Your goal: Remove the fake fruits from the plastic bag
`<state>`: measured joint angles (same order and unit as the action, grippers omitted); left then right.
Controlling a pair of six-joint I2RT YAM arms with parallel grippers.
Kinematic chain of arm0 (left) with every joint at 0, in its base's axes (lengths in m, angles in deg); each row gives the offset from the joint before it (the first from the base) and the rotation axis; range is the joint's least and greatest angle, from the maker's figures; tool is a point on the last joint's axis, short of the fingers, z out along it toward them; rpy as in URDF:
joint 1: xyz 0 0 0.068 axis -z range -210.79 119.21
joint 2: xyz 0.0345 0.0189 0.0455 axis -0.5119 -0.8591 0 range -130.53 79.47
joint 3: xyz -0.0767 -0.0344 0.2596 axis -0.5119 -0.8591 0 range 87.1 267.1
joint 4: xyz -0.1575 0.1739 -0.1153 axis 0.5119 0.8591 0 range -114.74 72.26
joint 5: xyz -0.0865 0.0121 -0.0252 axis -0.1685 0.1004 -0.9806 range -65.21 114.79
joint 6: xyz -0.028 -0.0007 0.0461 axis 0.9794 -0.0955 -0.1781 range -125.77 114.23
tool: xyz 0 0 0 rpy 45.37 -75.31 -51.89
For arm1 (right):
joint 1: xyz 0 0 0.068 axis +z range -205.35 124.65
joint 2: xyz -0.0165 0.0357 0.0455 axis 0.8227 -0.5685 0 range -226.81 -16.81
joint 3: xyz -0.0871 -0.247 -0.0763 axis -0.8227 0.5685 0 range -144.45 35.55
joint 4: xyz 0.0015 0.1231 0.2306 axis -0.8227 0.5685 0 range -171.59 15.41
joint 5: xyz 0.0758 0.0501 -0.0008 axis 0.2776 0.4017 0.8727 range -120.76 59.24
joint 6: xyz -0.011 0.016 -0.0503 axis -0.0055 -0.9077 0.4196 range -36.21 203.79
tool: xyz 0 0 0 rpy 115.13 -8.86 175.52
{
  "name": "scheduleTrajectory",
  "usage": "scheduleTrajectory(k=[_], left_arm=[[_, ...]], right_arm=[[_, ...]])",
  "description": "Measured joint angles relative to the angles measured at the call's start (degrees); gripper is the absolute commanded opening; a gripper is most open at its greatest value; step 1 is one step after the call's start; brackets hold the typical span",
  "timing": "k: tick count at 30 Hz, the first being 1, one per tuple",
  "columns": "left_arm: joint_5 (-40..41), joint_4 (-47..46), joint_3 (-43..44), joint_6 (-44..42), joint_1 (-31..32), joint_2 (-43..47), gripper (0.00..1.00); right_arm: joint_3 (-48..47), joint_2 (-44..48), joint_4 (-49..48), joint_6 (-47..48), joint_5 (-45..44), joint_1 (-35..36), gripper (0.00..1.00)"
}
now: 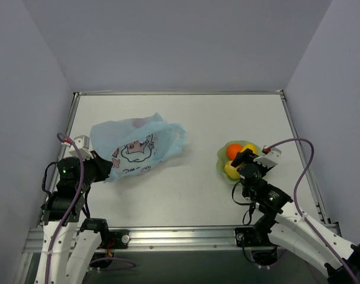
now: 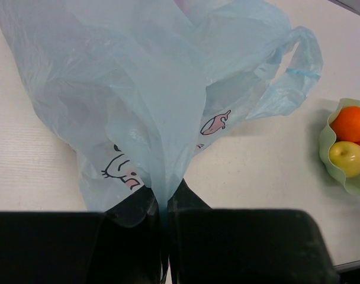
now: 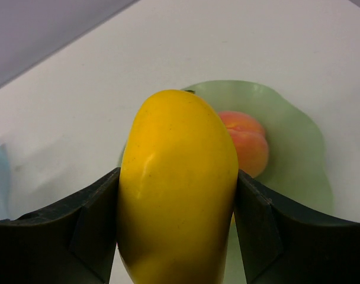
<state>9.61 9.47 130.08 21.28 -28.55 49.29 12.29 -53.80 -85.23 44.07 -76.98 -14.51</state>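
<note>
While the left hand (image 2: 163,204) pinches a fold of the thin, light-blue, cartoon-printed plastic bag (image 1: 138,145) lying at the left of the white tabletop (image 1: 198,195), the right hand (image 1: 246,161) clamps a glossy yellow plastic fruit (image 3: 177,189) over the pale green scalloped dish (image 3: 298,154), which holds an orange-red fruit (image 3: 248,139).

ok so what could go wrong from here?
1. The right gripper holds a yellow fruit over the green dish, where an orange fruit already lies. If released here, it might bounce off that fruit or roll over the low rim.
2. The left gripper pinches only a thin fold of the plastic bag. Pulling may tear the film or let it slip.
</note>
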Motion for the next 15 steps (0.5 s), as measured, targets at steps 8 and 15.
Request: scheduleTrajectory(k=[8, 15], left_arm=[[-0.02, -0.02, 0.00, 0.00, 0.00, 0.02, 0.02], [-0.02, -0.02, 0.00, 0.00, 0.24, 0.02, 0.02]], right_arm=[[1.90, -1.27, 5.77, -6.60, -0.94, -5.81, 0.37], [2.67, -1.88, 6.93, -8.39, -0.90, -7.43, 0.86]])
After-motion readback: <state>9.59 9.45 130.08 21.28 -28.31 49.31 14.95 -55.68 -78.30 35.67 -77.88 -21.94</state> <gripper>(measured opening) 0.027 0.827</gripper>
